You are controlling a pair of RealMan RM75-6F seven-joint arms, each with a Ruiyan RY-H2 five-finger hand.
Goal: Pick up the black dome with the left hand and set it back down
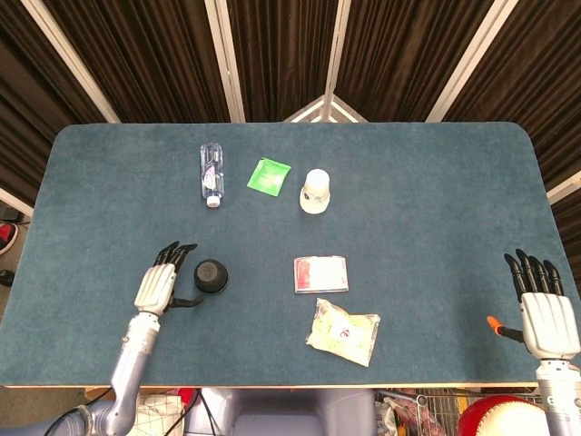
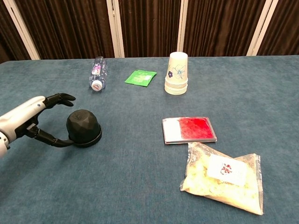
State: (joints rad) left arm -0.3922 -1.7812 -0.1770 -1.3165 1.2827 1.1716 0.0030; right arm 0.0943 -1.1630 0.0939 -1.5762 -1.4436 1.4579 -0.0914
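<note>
The black dome sits on the blue table, left of centre. My left hand is right beside it on its left, fingers spread above its far side and the thumb reaching to its near base; it holds nothing. Whether the thumb touches the dome I cannot tell. My right hand rests at the table's front right corner, fingers apart and empty; the chest view does not show it.
A clear bottle lies at the back left, with a green packet and stacked paper cups beside it. A red-and-white flat box and a bag of pale snacks lie right of the dome.
</note>
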